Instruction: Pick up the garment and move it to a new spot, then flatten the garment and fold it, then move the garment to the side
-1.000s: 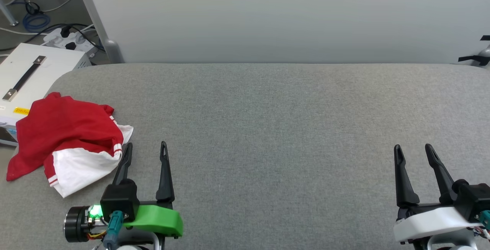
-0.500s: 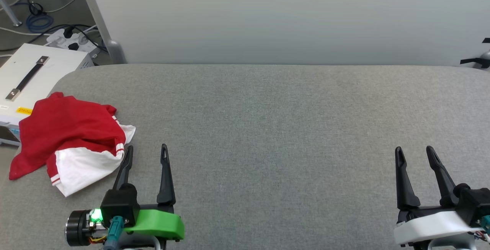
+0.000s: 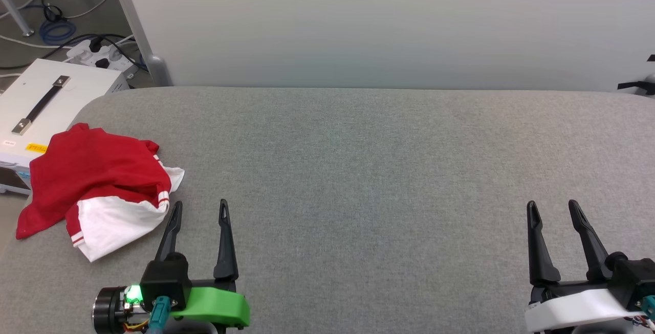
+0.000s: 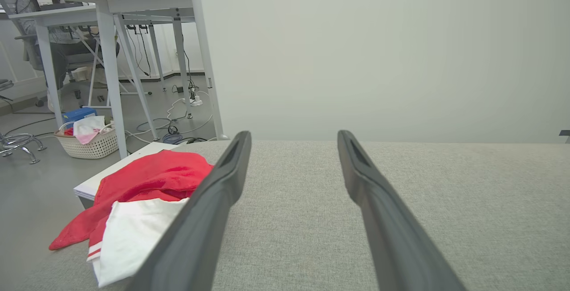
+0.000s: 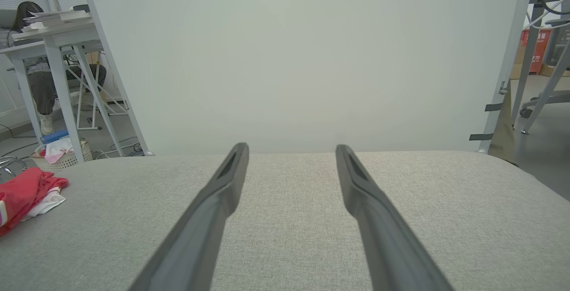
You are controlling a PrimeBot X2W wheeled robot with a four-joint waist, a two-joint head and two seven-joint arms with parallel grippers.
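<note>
lying crumpled at the left end of the counter [image 3: 368, 170], the garment [image 3: 92, 170] is a loose heap of red cloth with a white sleeve and its red-striped trim turned uppermost. some of the red spills past the counter's left edge, toward a white case [image 3: 56, 88] with a black handle that sits lower, just off that edge. no lettering shows in the bunch, so i cannot tell front from back.

the left tool [image 3: 200, 205] hovers over the counter's near edge, toward that left end. its fingers are spread wide and hold nothing. its outer fingertip is just beside the white sleeve; whether it brushes the cloth i cannot tell. the right tool [image 3: 551, 205] hangs over the near edge at the counter's right end, well apart from the cloth, equally wide and empty.

both tools point along the counter toward its far edge, which looks like a ready pose, so the pick-up has not yet begun. the left tool is the natural one to take the heap, being on its end of the counter. the counter's broad middle seems the likely new spot, since both arms could reach it for flattening. the overhang is the risk: a tug toward the left edge could slide the cloth off, so the pull should run toward the middle.
</note>
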